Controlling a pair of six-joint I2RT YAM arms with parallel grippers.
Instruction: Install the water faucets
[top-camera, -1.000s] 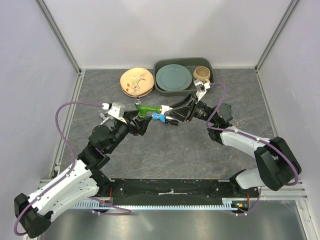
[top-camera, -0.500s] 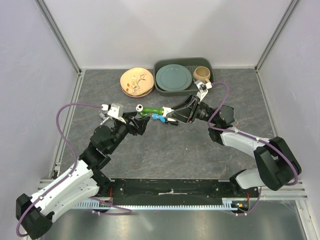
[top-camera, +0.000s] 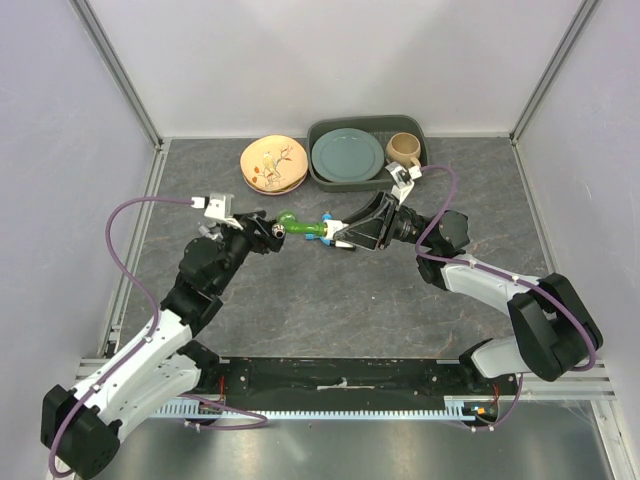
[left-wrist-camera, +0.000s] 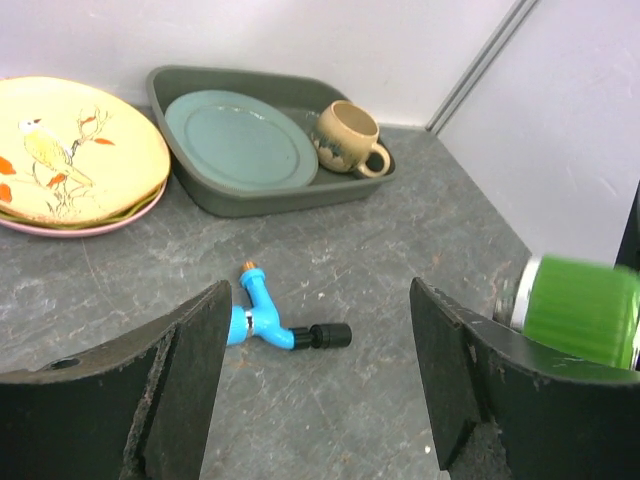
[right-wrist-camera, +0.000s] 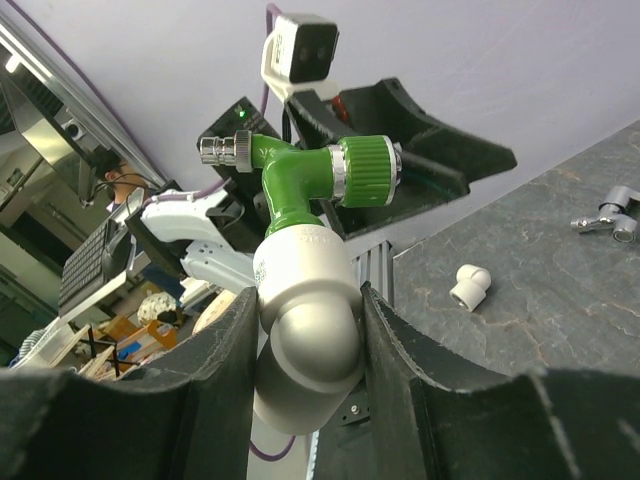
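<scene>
My right gripper (top-camera: 336, 233) (right-wrist-camera: 308, 300) is shut on a white elbow fitting (right-wrist-camera: 305, 315) and holds it above the table. The green faucet (right-wrist-camera: 300, 175) (top-camera: 300, 228) is joined to that elbow; its metal threaded end points up and its green knob down. My left gripper (top-camera: 268, 228) (left-wrist-camera: 320, 300) is open and empty, just left of the green faucet; the green knob (left-wrist-camera: 580, 310) shows beside its right finger. The light blue faucet (left-wrist-camera: 265, 320) (top-camera: 326, 216) with its black end lies on the table beneath.
A second white elbow (right-wrist-camera: 468, 285) and a small grey metal piece (right-wrist-camera: 605, 222) lie on the table. At the back are a stack of plates topped by a yellow bird plate (top-camera: 273, 163) (left-wrist-camera: 60, 150) and a grey-green tray (top-camera: 420, 130) (left-wrist-camera: 260, 205) with a teal plate (top-camera: 347, 154) and a mug (top-camera: 404, 150) (left-wrist-camera: 345, 135).
My left gripper is still open and has moved only a little, beside the green faucet. The right gripper keeps the elbow with the faucet, which still points left.
</scene>
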